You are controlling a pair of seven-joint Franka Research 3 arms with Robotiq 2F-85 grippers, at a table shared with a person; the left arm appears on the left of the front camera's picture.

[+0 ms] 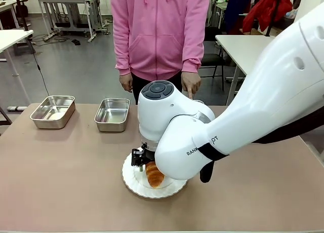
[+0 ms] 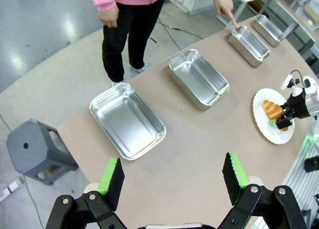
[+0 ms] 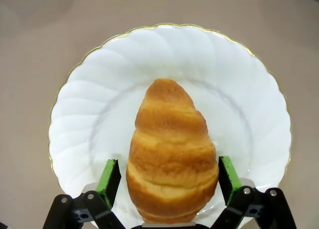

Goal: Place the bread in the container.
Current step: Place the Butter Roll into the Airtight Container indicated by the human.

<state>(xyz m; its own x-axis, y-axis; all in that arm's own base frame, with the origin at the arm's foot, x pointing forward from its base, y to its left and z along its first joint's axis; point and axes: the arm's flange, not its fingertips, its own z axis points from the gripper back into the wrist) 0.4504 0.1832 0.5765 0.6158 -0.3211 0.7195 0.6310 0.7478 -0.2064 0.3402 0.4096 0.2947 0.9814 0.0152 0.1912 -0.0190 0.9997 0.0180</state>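
You see the bread [image 3: 172, 154], a golden-brown croissant with a ridged, glossy crust, lying on a round white plate [image 3: 89, 79] with a fluted surface and a thin gold rim. Your right gripper [image 3: 168, 178] has its jaws spread, with one green pad on each side of the croissant's thick end, just beside it. Your left gripper [image 2: 172, 176] hangs with its jaws wide apart above the smooth tan table [image 2: 199, 154]. The container [image 2: 250, 44], a shiny rectangular steel tray with rounded corners, stands in a row with three similar trays [image 2: 128, 120]. The person's hand [image 2: 224, 4] points a finger at its rim.
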